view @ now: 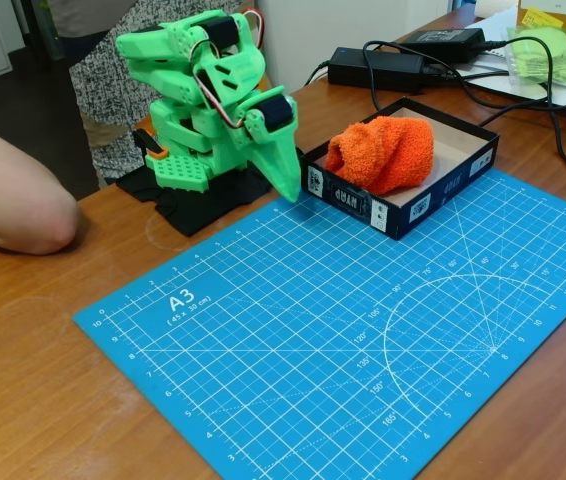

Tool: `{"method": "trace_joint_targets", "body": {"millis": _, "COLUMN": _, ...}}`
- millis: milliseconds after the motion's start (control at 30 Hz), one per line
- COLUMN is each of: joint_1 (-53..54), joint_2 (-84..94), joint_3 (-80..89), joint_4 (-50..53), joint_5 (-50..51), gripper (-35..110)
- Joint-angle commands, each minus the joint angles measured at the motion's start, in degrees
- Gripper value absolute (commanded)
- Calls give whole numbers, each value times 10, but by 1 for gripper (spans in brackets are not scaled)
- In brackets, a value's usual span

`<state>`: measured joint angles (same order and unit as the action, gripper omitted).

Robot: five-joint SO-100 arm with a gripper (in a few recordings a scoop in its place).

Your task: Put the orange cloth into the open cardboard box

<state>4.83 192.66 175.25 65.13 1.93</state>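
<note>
The jaws of the green arm (285,178) point down, pressed together and holding nothing, their tip just above the top left edge of the blue A3 cutting mat (363,340), close beside the open cardboard box (403,210). The arm is folded over its base on a black cloth. The orange cloth (381,153) lies bundled inside the box, toward its left side. Two black power adapters (375,68) sit behind on the wooden counter (33,360). A person's elbow (13,195) rests at the left.
</note>
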Motion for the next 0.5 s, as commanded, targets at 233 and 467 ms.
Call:
{"method": "trace_joint_targets", "body": {"millis": 233, "joint_1": -14, "joint_2": 6, "joint_3": 4, "joint_4": 10, "joint_5": -4, "gripper": 0}}
{"method": "trace_joint_targets", "body": {"millis": 467, "joint_1": 13, "joint_2": 6, "joint_3": 4, "joint_4": 10, "joint_5": 16, "gripper": 0}}
